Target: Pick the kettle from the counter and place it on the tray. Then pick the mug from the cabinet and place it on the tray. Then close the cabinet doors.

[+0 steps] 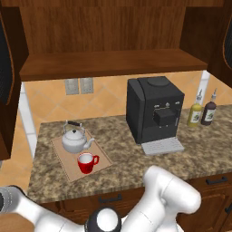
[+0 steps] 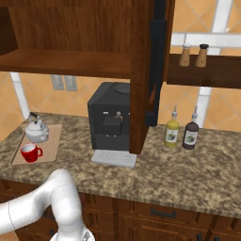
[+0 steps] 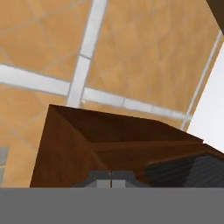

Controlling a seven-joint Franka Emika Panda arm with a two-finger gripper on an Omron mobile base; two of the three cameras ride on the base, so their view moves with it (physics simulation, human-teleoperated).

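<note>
Two task items sitting together on the tray (image 1: 68, 164): kettle (image 1: 75, 140) at its 12 o'clock end, red mug (image 1: 86, 162) just below at 6 o'clock (handle turned toward 3 o'clock), close beside the kettle. Tray lying flat on the counter (image 1: 127, 170), at 9 o'clock from the black coffee machine (image 1: 153, 110). Two bottles (image 1: 202, 110) standing at 3 o'clock of that machine. Cabinet (image 1: 111, 63) shelf bare above, doors (image 2: 156, 66) swung open. Gripper (image 3: 111, 183) fingertips pressed together, holding nothing, up against dark cabinet wood.

White glossy arm (image 1: 167, 199), rounded segs, dark joint w/ white cap.
</note>
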